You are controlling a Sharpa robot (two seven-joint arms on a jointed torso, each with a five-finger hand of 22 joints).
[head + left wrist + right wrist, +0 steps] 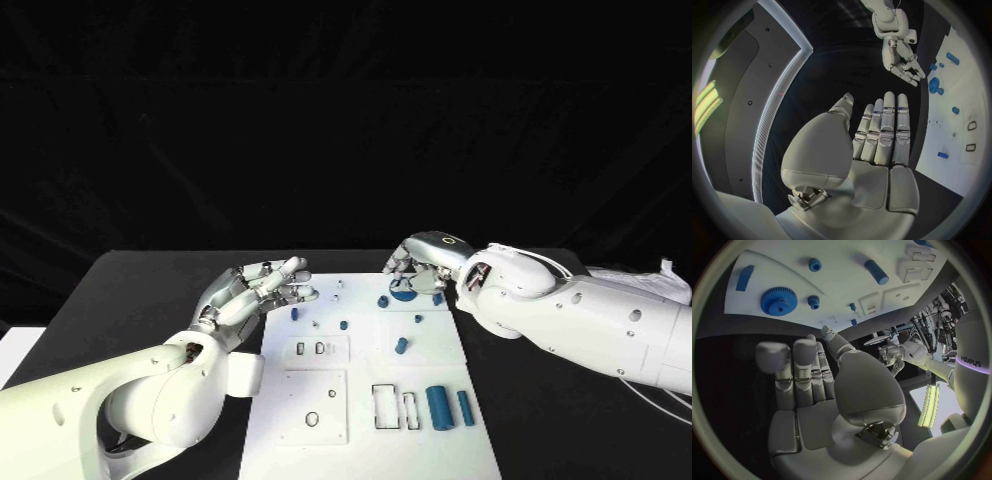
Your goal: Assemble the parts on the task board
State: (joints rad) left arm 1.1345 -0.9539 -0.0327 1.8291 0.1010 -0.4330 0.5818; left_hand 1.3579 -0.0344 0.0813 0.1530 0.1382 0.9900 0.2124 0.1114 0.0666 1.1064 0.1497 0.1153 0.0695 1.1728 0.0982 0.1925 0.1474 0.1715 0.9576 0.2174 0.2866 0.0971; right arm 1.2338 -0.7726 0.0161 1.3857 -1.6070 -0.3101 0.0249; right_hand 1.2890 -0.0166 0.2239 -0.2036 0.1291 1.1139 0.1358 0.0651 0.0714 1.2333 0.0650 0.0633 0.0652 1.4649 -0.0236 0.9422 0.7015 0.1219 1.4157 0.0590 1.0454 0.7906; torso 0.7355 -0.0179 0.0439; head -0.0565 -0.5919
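white rectangular task board (pixel 369 400) lay flat mid-table on the black table (pixel 144 290), long axis running from the near edge to the far edge. on it: large blue toothed gear (pixel 778 301) near the board's far right corner, small blue gear (pixel 813 301) just beside it. two blue cylinders, fat one (pixel 438 408) and thin one (pixel 466 407), lay side by side near the board's near right edge, next to the empty rectangular slots (pixel 392 407). short blue peg (pixel 401 346) sat mid-board toward the right edge, a few more small blue pieces (pixel 345 325) sat further in.

right hand (pixel 421 266) hovered at the board's far right corner, over the big gear, fingers loosely curled and apart, holding nothing. left hand (pixel 263 289) was at the board's far left edge, raised off the surface, fingers extended and slightly spread, also empty. neither hand touched a part.
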